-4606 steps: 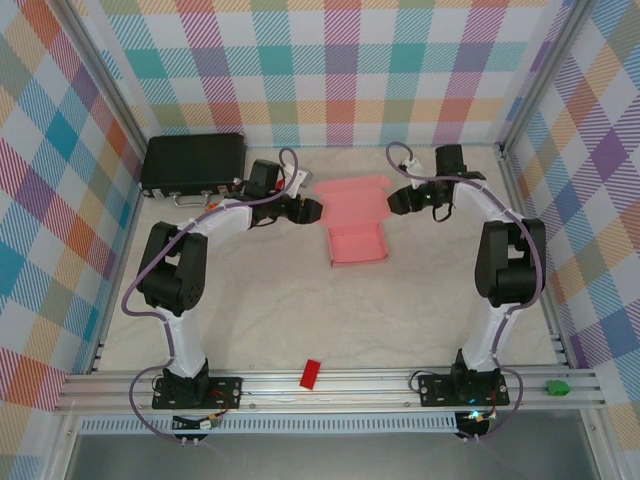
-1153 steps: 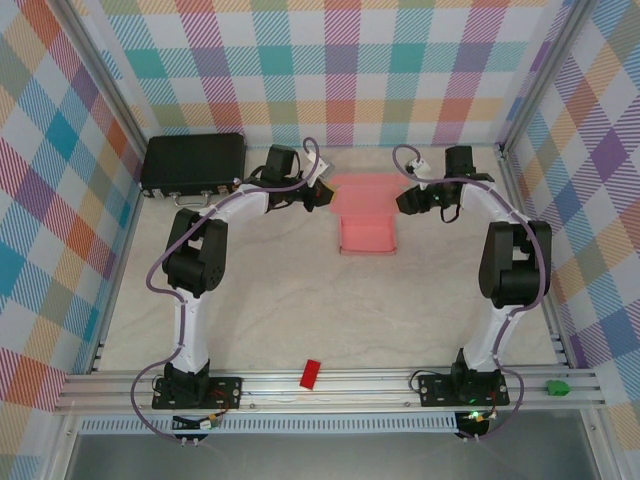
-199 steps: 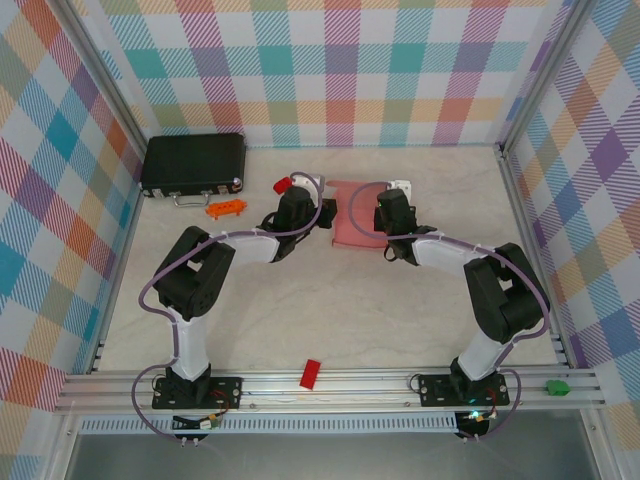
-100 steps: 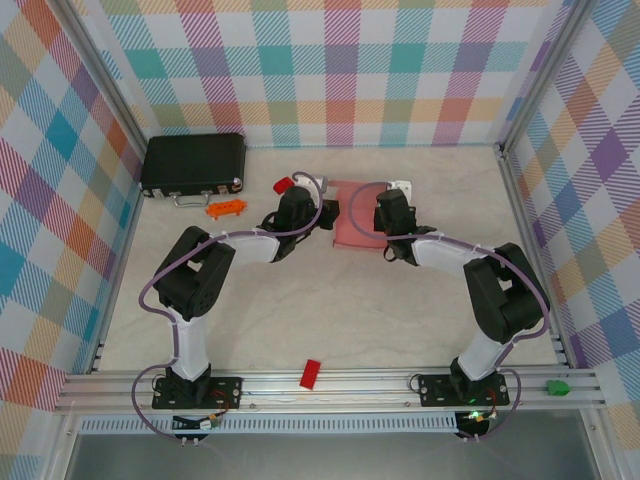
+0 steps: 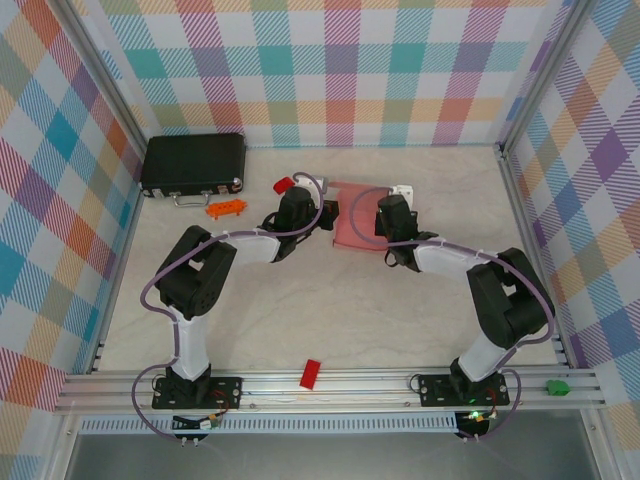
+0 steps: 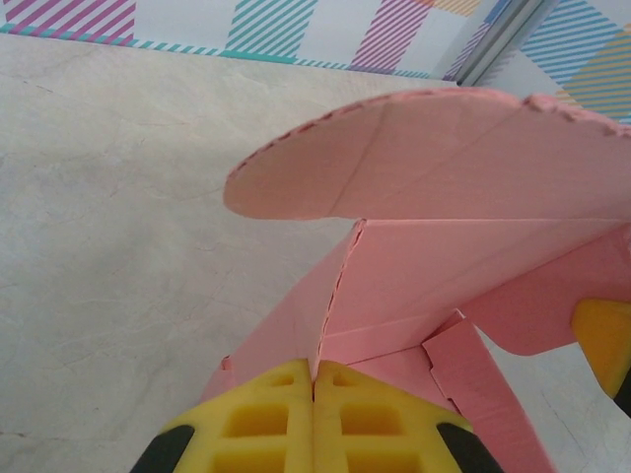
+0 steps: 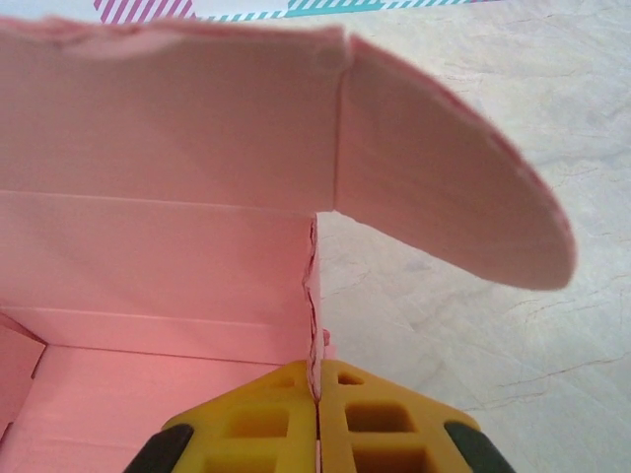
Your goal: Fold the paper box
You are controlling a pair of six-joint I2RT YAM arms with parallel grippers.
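Both grippers pinch the pink box [image 5: 352, 218], which sits mid-table toward the back.

From above, the left gripper [image 5: 326, 212] and right gripper [image 5: 381, 218] press against the box's left and right sides, but the arms cover the grips themselves. The wrist views supply them: each pair of yellow pads [image 6: 266, 419] is closed on the thin edge of a side wall. The rear wall stands upright, and a rounded flap curls outward at each end. Both wrist views cut off the box's near part. A black case [image 5: 193, 163], a red block [image 5: 283, 184] and an orange piece [image 5: 226, 208] lie to the left, apart from the box. A small white item [image 5: 402, 188] behind the right gripper is too small to make out. Another red block [image 5: 310, 373] lies on the near rail.
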